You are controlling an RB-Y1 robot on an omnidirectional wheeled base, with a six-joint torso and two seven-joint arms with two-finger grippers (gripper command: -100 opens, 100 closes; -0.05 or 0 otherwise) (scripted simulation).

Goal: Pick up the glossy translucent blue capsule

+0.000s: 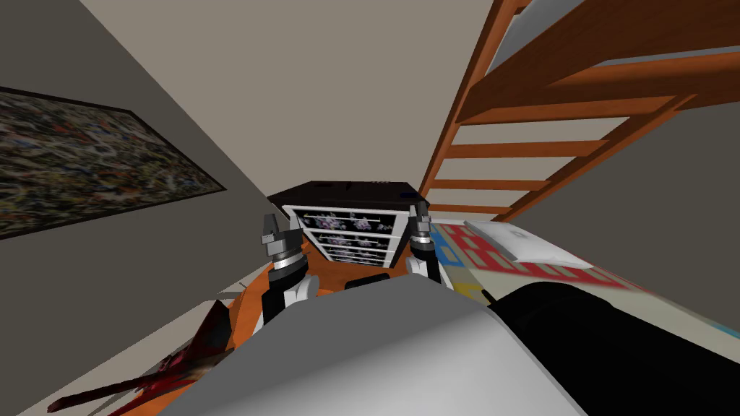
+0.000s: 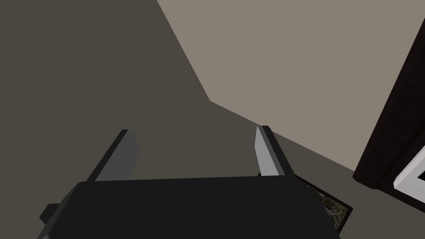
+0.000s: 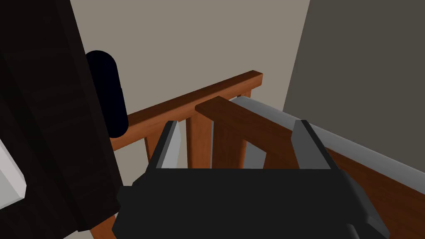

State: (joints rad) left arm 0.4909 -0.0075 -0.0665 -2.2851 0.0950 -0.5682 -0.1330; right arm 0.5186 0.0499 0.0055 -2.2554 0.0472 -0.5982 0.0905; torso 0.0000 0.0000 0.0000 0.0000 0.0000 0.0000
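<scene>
Capsule (image 3: 106, 93), dark blue, rests against the dark dresser (image 3: 50, 116), off to one side of the right gripper (image 3: 238, 124) and apart from its fingers. That gripper and the left gripper (image 2: 194, 130) gape wide, both empty. Reaching in, a finger may strike the bed rail (image 3: 186, 103) or the dresser edge. It may also nudge the rounded capsule and set it rolling.

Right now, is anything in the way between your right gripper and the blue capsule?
Nothing visible is. The capsule, nearly black here, sits against the dark cabinet, off to one side of my open right gripper, which points at the wooden bed rail. Only open air lies between them.
</scene>
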